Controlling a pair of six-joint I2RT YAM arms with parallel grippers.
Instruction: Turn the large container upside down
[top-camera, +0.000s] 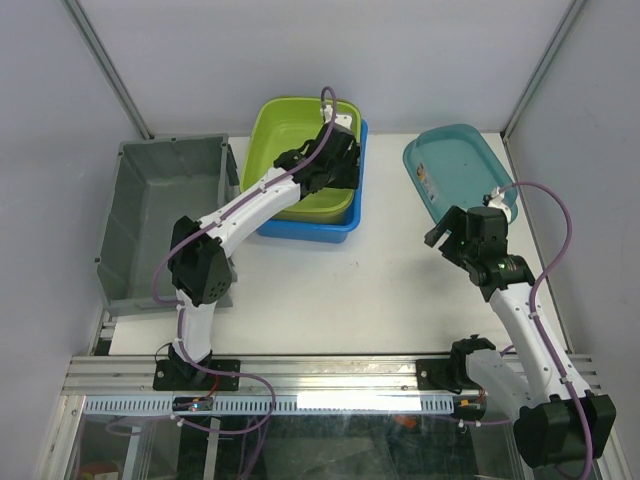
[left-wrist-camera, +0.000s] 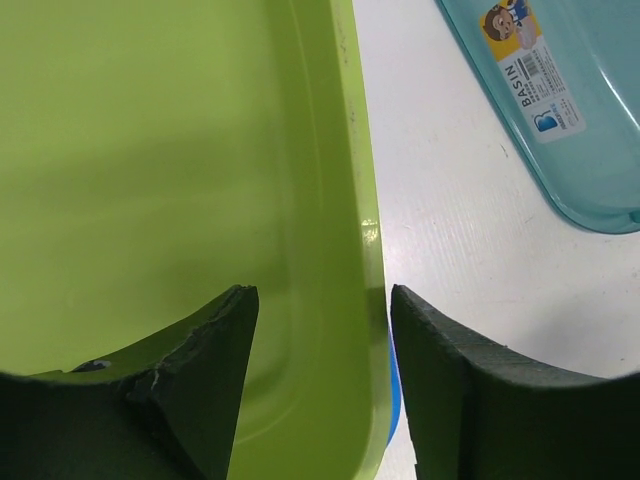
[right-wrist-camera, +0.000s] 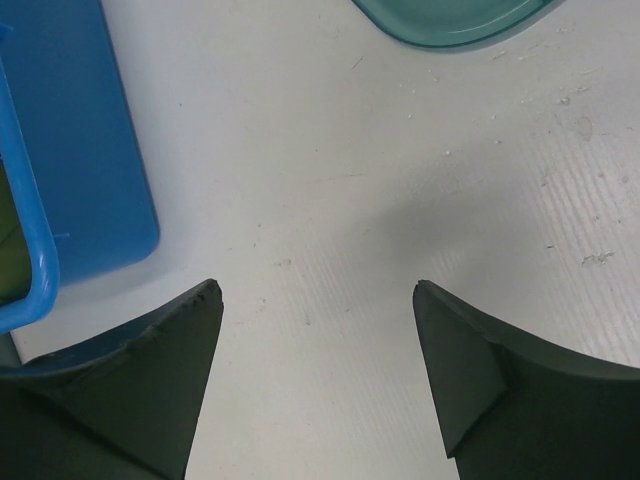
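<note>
Left wrist view: left hand (left-wrist-camera: 320, 300) is held wide astride the right rim of the green basin (left-wrist-camera: 150, 150), at the desk's (left-wrist-camera: 450, 250) rear; the blue basin (top-camera: 300, 228) nested beneath could be pinched and lifted too.

Green basin (left-wrist-camera: 150, 150): glossy smooth plastic. Blue basin (right-wrist-camera: 80, 150): smooth plastic, duller sheen. Teal basin (left-wrist-camera: 600, 130): translucent glossy plastic, paper label (left-wrist-camera: 530, 70). Table (right-wrist-camera: 350, 200): white, matt, finely ribbed, scuffed. Left gripper (left-wrist-camera: 320, 300) pads (left-wrist-camera: 200, 390): dark matt foam-like, ragged edge.
</note>
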